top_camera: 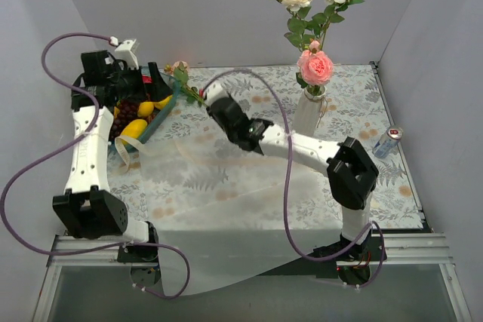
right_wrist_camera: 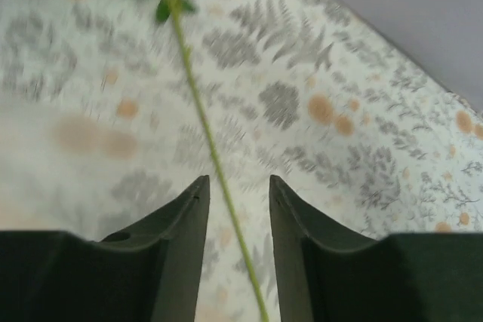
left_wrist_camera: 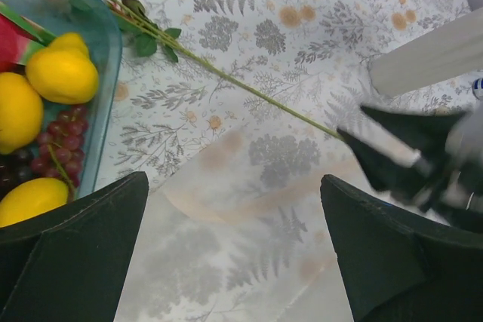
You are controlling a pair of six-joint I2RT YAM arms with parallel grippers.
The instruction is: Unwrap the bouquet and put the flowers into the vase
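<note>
Vase (top_camera: pixel 308 115): stands upright at the far right of the table. It holds several flowers (top_camera: pixel 315 67), one pink rose low at the neck and cream roses high above it on leafy stems.

Tray (left_wrist_camera: pixel 108 88): blue, at the far left. It contains lemons (left_wrist_camera: pixel 62 73), dark red grapes (left_wrist_camera: pixel 64 145) and a watermelon slice (left_wrist_camera: pixel 15 35).

Loose rose stem (right_wrist_camera: pixel 211 148): lies on the tablecloth (top_camera: pixel 355 99) between tray and vase, its leafy upper end at the tray's far corner.

Right gripper (right_wrist_camera: pixel 238 180): well above the table, jaws partly apart. The stem lies below them, so it is not clamped.

Left gripper (left_wrist_camera: pixel 234 177): above the tray's far side, jaws spread wide and holding nothing.

Wrapping paper (top_camera: pixel 189 186): a translucent sheet spread flat across the table centre, with a cream ribbon (top_camera: pixel 124 152) curled at its left edge.

Drink can (top_camera: pixel 387 142): on the right – well apart from the vase.
</note>
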